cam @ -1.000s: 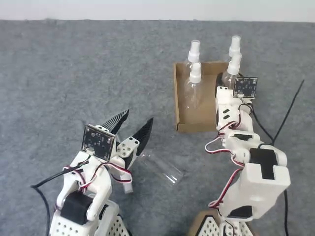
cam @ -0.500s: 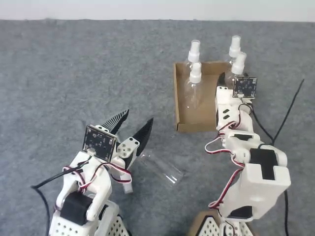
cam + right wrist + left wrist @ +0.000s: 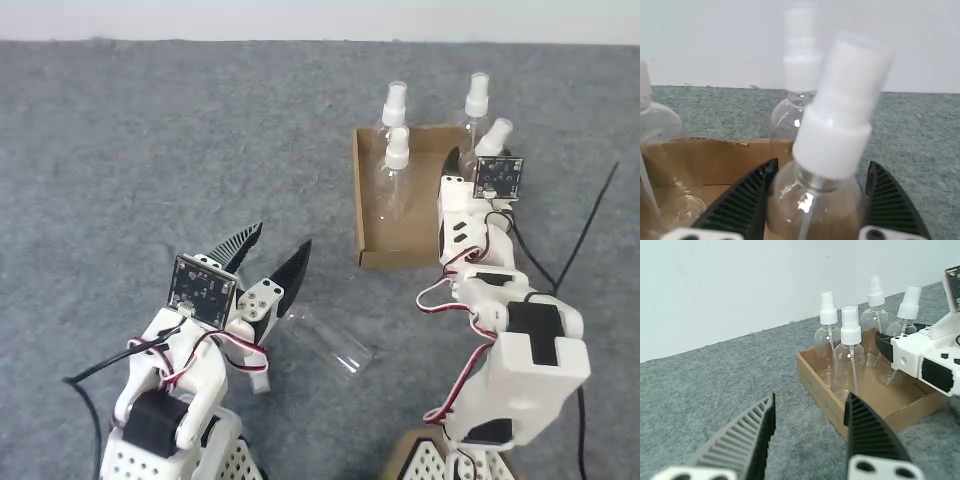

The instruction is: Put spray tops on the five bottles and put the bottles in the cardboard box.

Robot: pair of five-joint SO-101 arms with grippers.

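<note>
The tilted bottle [image 3: 815, 200], spray top on, leans over the right side of the cardboard box [image 3: 358, 200], between the part-open jaws of the right gripper [image 3: 822, 165]. An upright bottle [image 3: 396, 180] stands inside the box. An uncapped bottle [image 3: 330, 345] lies on the grey surface [image 3: 150, 150] just beside the left gripper [image 3: 282, 235], whose jaws gape wide and hold nothing.

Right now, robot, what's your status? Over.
Left pincer open above table. Right pincer part open around tilted capped bottle at cardboard box. Three capped bottles crowd beside it. Fifth bottle lies capless near left pincer.
</note>
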